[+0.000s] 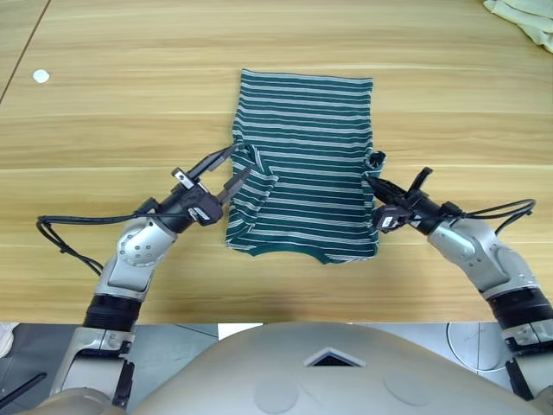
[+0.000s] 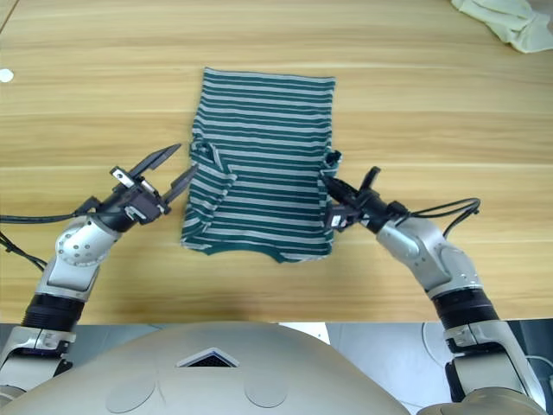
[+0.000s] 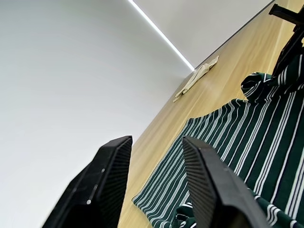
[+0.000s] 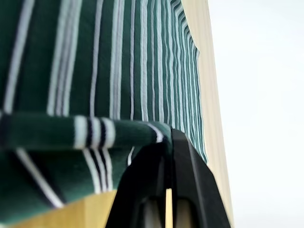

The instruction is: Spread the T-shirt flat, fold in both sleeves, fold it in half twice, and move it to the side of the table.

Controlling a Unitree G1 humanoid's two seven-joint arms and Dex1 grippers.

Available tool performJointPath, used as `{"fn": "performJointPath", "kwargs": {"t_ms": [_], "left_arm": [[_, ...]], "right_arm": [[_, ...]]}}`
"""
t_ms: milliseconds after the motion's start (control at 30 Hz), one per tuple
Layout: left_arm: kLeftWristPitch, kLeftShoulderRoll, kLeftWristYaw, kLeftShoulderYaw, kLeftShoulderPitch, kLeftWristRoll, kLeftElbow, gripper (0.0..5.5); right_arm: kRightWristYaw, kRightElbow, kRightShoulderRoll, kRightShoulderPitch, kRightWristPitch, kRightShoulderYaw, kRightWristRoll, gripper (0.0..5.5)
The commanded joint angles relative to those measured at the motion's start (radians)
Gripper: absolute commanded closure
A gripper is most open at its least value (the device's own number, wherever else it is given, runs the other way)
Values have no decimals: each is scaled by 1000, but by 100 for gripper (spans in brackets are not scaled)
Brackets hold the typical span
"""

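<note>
Your left tool hangs spread just beside the left edge of the green-and-white striped T-shirt, which lies mid-way across the pale wooden bench. Your right tool pinches its right edge. A crumpled cream cloth lies far right.

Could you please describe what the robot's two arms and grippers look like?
Both forearms are rounded silver-grey shells, left arm and right arm, ending in black banded cuffs toward the elbows. The left gripper and right gripper are black with long, tapered jaws and a small white tag each. Thin black cables loop from each wrist.
</note>
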Motion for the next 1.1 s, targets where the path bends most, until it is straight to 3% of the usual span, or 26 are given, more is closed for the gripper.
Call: {"fn": "performJointPath", "kwargs": {"t_ms": [33, 267, 667, 767, 833, 967, 1100], "left_arm": [[-5, -1, -13, -13, -12, 12, 13, 351], [-13, -12, -13, -26, -32, 9, 40, 351], [-23, 4, -44, -40, -31, 4, 78, 351], [-24, 12, -50, -39, -34, 16, 96, 351], [-18, 47, -43, -20, -44, 62, 139, 351], [36, 207, 23, 59, -98, 219, 317, 351], [8, 318, -33, 21, -103, 277, 361, 351]], "right_arm": [[22, -11, 21, -23, -19, 23, 6, 547], [10, -3, 60, -75, -28, 41, -4, 547], [30, -13, 71, -88, -20, 38, -3, 327], [43, -21, 58, -70, -16, 31, 9, 280], [82, -31, 24, -26, -16, 24, 38, 280], [127, -105, -59, 114, -44, -104, 240, 280], [127, -85, -131, 177, -52, -279, 353, 280]]}}
